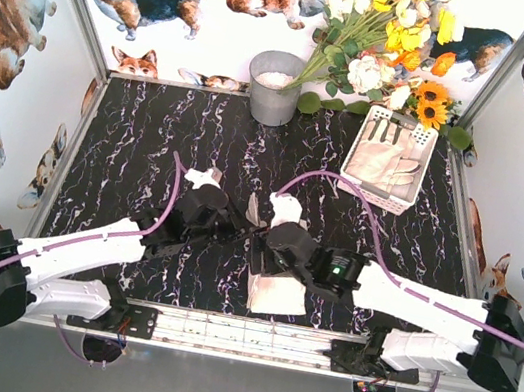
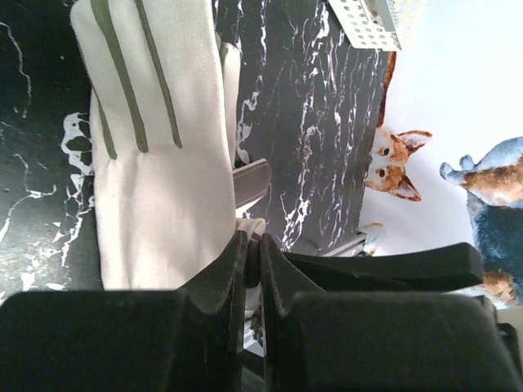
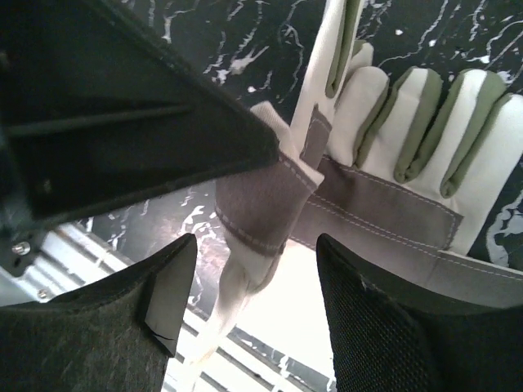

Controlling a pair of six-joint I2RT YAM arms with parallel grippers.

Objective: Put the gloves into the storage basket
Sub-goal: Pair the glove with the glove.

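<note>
Near the table's front edge, a glove [image 1: 275,295] lies under the right gripper [image 3: 255,245], whose jaws stand apart around a raised fold. A shallow pinch could drop it short of the far-right storage basket [image 1: 376,194]. The left gripper [image 2: 252,245] is closed.

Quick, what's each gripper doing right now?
Left gripper: closed, pinching the glove's raised edge.
Right gripper: open, straddling a work glove, not clamped.
</note>
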